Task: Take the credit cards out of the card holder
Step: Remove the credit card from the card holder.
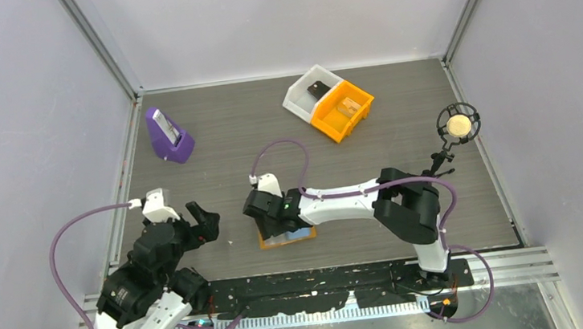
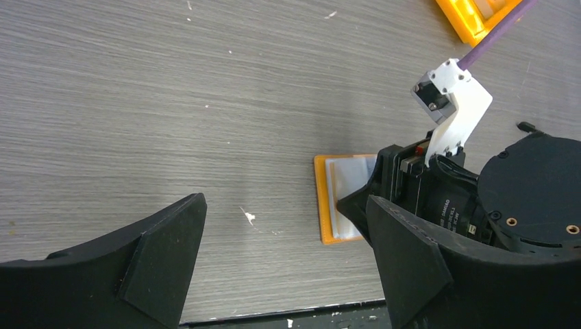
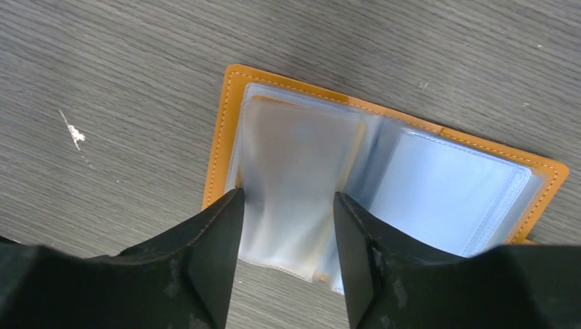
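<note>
right wrist view: card holder (image 3: 220, 140) lies open by the bench's near edge, jaws of the right gripper (image 3: 288, 205) half-spread astride a clear sleeve (image 3: 294, 157), left gripper (image 2: 286, 202) wide and empty; next likely pinch and draw its contents out.

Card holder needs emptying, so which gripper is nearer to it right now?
Right. The right gripper is at the open card holder, straddling a sleeve; the left gripper hovers apart, leftward.
</note>
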Robot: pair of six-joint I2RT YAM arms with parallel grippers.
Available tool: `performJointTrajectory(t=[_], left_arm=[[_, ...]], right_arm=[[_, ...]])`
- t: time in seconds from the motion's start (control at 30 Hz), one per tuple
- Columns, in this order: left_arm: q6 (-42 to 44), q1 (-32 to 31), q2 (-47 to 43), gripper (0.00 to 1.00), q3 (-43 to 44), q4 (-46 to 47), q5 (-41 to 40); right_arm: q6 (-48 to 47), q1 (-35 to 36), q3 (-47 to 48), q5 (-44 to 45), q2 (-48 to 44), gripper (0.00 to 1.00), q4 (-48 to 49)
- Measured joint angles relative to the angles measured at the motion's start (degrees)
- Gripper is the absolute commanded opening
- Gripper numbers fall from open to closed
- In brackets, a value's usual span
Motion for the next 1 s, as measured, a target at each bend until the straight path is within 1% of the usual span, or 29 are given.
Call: performJointTrajectory(t=[0.13, 0.27, 0.37, 0.5, 0.77, 0.9, 1.0], left_arm=[[-0.81, 0.02, 1.79, 0.89, -0.94, 1.01, 2.45], [-2.1, 0.02, 5.07, 0.85, -2.38, 2.03, 5.25], [-3.5, 0.0, 8.22, 0.81, -4.15, 4.02, 8.0], [-5.18, 0.0, 12.5, 0.79, -6.73, 6.97, 11.17], [-8.13, 0.0, 18.58, 0.73, -11.98, 16.04, 16.33], [-9.7, 0.0, 21.35, 0.69, -13.6, 20.48, 17.9], [-10.73, 0.02, 23.82, 0.68, -14.25, 22.51, 18.29]], right_arm=[[-0.22, -0.04, -2.6, 0.48, -1.49, 0.45, 2.1], [-0.48, -0.63, -6.93, -0.28, -4.28, 0.4, 5.31], [-0.55, -1.55, -9.9, -1.97, -6.03, 0.36, 8.59], [-0.55, -3.26, -14.86, -5.35, -8.83, 0.33, 13.99], [-0.09, -9.16, -28.52, -17.53, -16.44, 0.33, 30.8], [0.46, -11.67, -32.54, -22.03, -18.38, 0.35, 36.65], [0.63, -12.83, -33.62, -24.02, -19.34, 0.37, 38.21]])
